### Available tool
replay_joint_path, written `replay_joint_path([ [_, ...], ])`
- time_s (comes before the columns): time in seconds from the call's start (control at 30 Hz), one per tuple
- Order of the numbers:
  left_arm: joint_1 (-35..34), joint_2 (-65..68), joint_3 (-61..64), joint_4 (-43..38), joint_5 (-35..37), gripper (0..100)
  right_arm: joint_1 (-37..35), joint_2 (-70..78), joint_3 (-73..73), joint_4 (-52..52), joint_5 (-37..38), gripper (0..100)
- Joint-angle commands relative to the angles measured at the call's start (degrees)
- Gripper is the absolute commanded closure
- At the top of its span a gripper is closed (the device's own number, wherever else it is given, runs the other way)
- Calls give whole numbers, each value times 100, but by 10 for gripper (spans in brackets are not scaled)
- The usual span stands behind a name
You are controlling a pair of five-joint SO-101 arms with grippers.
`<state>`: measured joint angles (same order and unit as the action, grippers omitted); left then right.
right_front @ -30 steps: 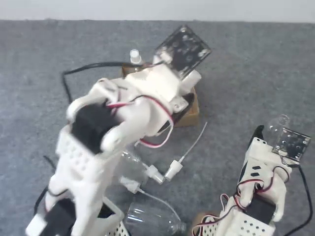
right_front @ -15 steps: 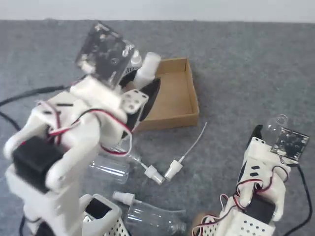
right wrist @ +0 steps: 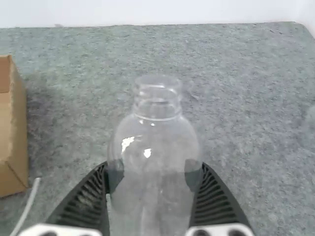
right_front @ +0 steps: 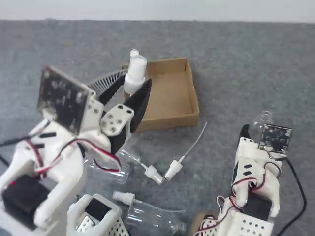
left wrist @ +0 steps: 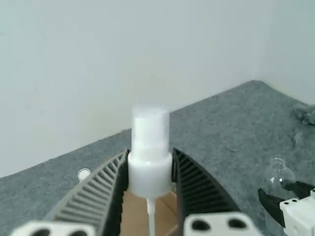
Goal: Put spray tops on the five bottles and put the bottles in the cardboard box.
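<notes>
My left gripper (right_front: 132,87) is shut on a white spray top (right_front: 135,73), held upright over the left edge of the cardboard box (right_front: 173,98). The left wrist view has the spray top (left wrist: 150,157) squeezed between both fingers, its tube hanging down. At the front right, my right gripper (right_front: 256,129) is shut on a clear bottle (right_front: 261,119). That bottle (right wrist: 155,157) stands upright in the right wrist view with a bare, open neck. Two loose spray tops (right_front: 162,172) with long tubes lie mid-table.
Two clear bottles lie on the grey carpet at the front left, one bottle (right_front: 110,168) beside the left arm and another bottle (right_front: 152,216) with a top on it. The box corner (right wrist: 10,142) lies off to one side of the right gripper.
The left arm swung left and back from above the box, carrying the spray top to the box's left edge. The right arm shifted slightly left with its bottle.
</notes>
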<state>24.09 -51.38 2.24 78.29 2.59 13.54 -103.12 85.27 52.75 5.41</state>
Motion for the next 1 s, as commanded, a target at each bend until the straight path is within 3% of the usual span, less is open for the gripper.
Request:
replay_joint_path([
  [0.0,-26,-932,796,-835,123,964,-127,-92,-105,-101,79,989],
  [0.13,-26,-1495,1429,-1248,123,964,-171,-92,-105,-101,79,989],
  [0.37,-105,-1987,2070,-1688,141,964,-857,-92,-105,-110,220,989],
  [0.53,-624,-2233,2615,-2022,695,964,-1675,-92,-97,-101,985,989],
  [0.77,-1310,-2945,3512,-2505,1424,964,-2703,-92,-141,-259,1037,989],
  [0.97,-1371,-3675,4031,-2752,1468,964,-3811,-92,-97,-884,1037,989],
])
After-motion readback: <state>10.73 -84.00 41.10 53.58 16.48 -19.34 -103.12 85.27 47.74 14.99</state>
